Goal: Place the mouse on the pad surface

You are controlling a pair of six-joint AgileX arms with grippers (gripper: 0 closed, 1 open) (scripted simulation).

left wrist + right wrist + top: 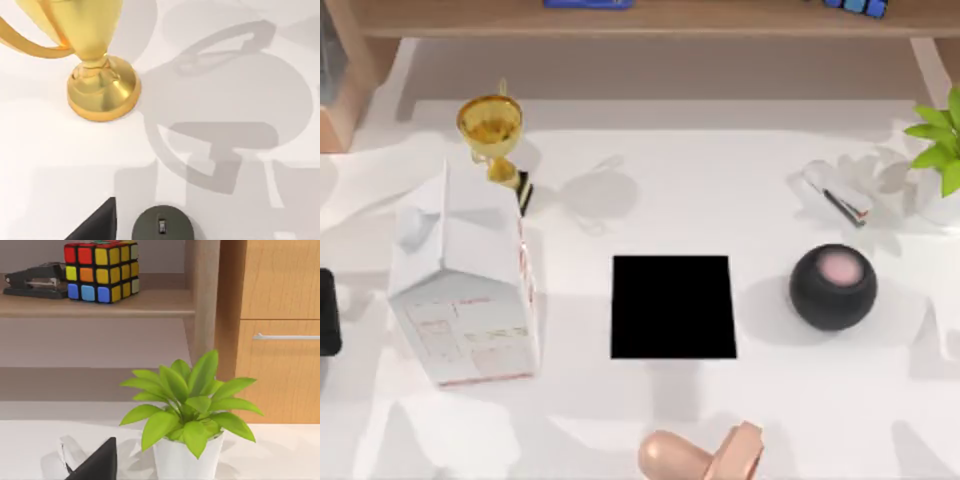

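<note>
Mouse [162, 227] just beside left gripper's finger [97, 225] — trophy [102, 90] near.

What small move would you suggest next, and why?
Probably ease the left end effector down towards the dark grey rounded mouse beside the gold trophy: it lies ungrasped on the white table, away from the flat black square pad. The right end effector hangs by the green potted plant.

Pad [673, 306] matte black; trophy [95, 60] glossy gold metal; shelf [100, 302] smooth wood.
</note>
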